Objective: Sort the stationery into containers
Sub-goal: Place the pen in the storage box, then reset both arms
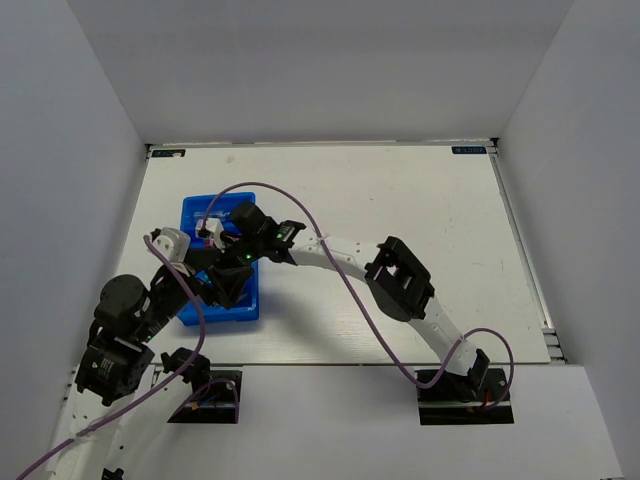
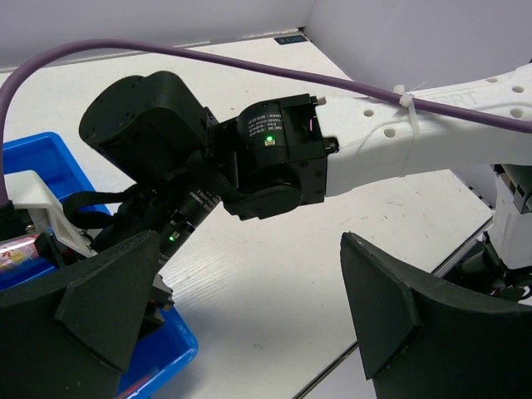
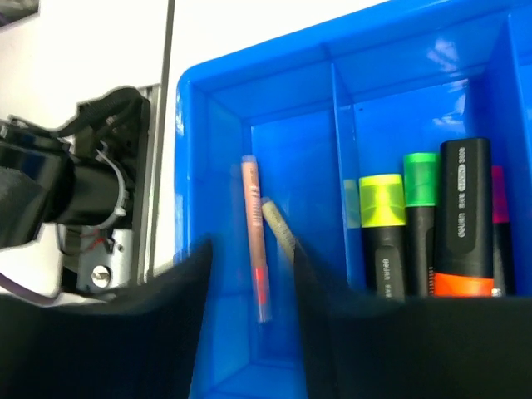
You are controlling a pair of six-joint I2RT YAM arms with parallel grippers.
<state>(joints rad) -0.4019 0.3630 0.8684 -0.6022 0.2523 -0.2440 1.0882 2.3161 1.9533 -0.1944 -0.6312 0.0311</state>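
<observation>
The blue tray [image 1: 190, 205] sits at the table's left; both grippers hover over it. In the right wrist view the tray [image 3: 216, 100] has dividers. A thin orange-pink stick [image 3: 253, 241] and a beige stick [image 3: 281, 233] lie in its left compartment. Highlighters with yellow [image 3: 382, 224], green [image 3: 421, 208], orange [image 3: 465, 216] and pink [image 3: 499, 199] ends lie in the adjoining compartment. My right gripper [image 3: 249, 332] is closing just above the left compartment, jaws either side of the orange-pink stick, which looks blurred. My left gripper [image 2: 249, 316] is open and empty high over the tray.
The right arm's wrist [image 2: 274, 158] and its purple cable [image 2: 249, 62] hang close in front of my left gripper. White walls enclose the table [image 1: 400, 220] on three sides. The left arm's parts [image 3: 75, 191] lie just beyond the tray's edge.
</observation>
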